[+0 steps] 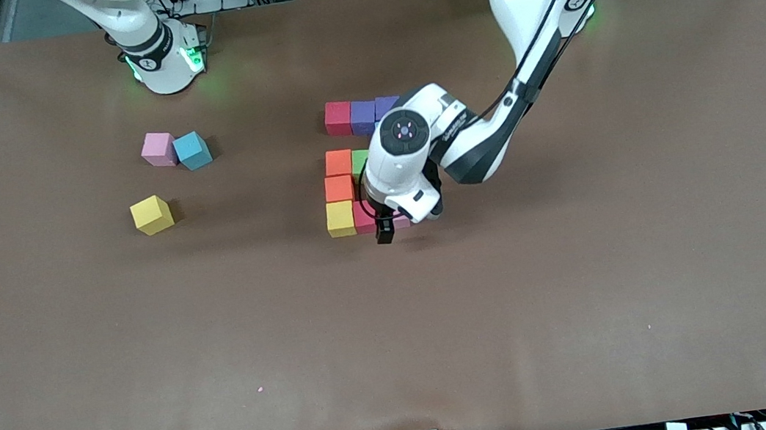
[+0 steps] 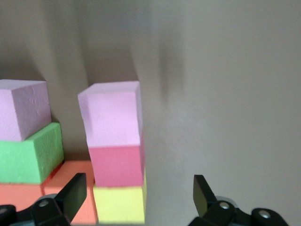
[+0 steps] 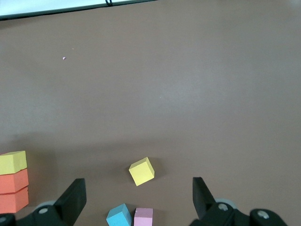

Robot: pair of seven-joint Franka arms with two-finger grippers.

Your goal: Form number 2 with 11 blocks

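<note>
Blocks lie in a digit shape mid-table: red [image 1: 338, 118] and two purple [image 1: 363, 117] in the row nearest the robots, then orange [image 1: 338, 163] and green [image 1: 360, 162], orange [image 1: 339, 188], then yellow [image 1: 340, 218], red [image 1: 362, 221] and pink [image 1: 402, 223]. My left gripper [image 1: 389, 231] hangs open and empty low over that last row. The left wrist view shows the gripper [image 2: 138, 195], yellow [image 2: 120, 205], red [image 2: 117, 165], pink [image 2: 114, 120], green [image 2: 30, 153] and a pale lilac block [image 2: 23, 108]. My right gripper [image 3: 138, 195] is open and empty, held high.
Three loose blocks lie toward the right arm's end: pink [image 1: 158, 149] touching blue [image 1: 192, 150], and yellow [image 1: 151, 215] nearer the front camera. They also show in the right wrist view: yellow [image 3: 142, 171], blue [image 3: 118, 216], pink [image 3: 143, 217]. The left arm hides part of the digit.
</note>
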